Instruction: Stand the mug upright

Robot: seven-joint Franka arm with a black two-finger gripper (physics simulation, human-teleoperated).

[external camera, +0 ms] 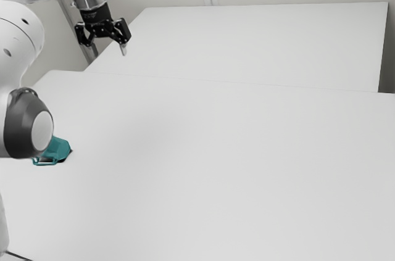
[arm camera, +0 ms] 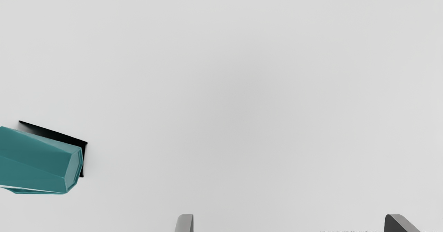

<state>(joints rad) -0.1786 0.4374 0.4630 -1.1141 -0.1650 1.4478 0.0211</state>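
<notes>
High above the table at the exterior view's upper left hangs the black gripper, well apart from the mug. The teal faceted mug lies on its side on the table, partly hidden behind the arm's rounded joint in that view. From the wrist camera, the gripper is open, its two fingertips wide apart with bare table between them. Off to one side of the fingers, the mug shows its flat base end toward the gripper's side, while its other end is cut off by the picture's edge.
A white table spreads under the arm, with another white surface beyond it. The arm's large joint stands in front of the mug at the exterior view's left. Pale walls rise behind.
</notes>
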